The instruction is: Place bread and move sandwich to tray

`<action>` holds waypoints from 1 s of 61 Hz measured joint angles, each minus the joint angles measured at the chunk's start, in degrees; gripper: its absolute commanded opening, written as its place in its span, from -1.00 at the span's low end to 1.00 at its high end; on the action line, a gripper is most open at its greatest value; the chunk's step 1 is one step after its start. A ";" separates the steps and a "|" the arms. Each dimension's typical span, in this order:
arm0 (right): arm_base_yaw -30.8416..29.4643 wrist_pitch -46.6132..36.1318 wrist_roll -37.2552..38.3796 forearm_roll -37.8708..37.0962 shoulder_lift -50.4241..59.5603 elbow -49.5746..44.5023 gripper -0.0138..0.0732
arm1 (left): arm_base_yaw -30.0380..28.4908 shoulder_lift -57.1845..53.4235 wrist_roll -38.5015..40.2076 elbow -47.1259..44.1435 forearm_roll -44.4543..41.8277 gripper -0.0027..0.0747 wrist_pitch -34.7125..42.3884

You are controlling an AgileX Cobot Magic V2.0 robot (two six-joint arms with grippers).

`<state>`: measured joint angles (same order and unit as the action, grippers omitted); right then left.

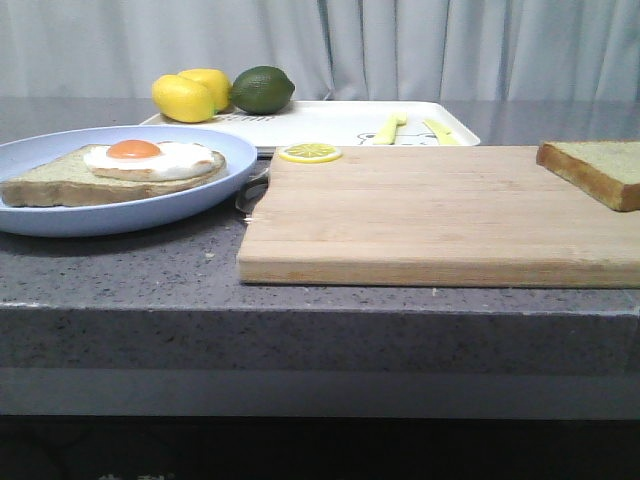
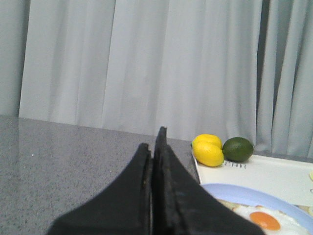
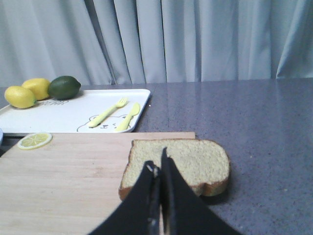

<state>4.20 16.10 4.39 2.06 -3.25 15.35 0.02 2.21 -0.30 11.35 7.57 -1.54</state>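
The desk (image 1: 150, 270) is a dark grey speckled stone-like slab with a thick front edge, backed by pale grey curtains. 3 large things rest directly on it. At the left sits a light blue round plate (image 1: 215, 185). To its right, near the front edge, lies a wooden cutting board (image 1: 420, 225), its left end just beside the plate's rim. Behind both, toward the curtains, lies the tray (image 1: 330, 125), white with a raised rim; its front edge runs just behind the board's back edge. The bread (image 3: 188, 161) lies at the board's right end, partly overhanging onto the bare desk.
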 measured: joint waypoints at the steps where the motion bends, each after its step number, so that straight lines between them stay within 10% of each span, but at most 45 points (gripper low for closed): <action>1: 0.00 0.61 0.00 0.00 -0.83 1.06 -0.82 | 0.00 1.09 0.00 0.84 0.00 -0.98 -0.63; 27: 0.00 6.56 0.00 0.08 -24.56 15.60 -0.70 | 0.00 27.26 0.00 13.78 0.00 -0.96 -8.23; 33: 0.00 6.56 0.00 0.08 -24.81 15.60 -0.36 | 0.00 27.49 0.00 13.92 0.00 -0.65 -6.90; 45: 0.00 6.56 0.00 0.08 -24.81 15.60 0.67 | 0.00 27.49 0.00 13.96 0.00 0.65 -6.07; 61: 0.00 5.76 0.00 0.08 -25.02 16.44 0.80 | 0.00 27.49 0.00 13.96 0.00 0.80 -6.07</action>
<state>4.20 21.86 4.39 2.14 -28.28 31.80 0.02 29.71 -0.30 25.31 7.57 -7.61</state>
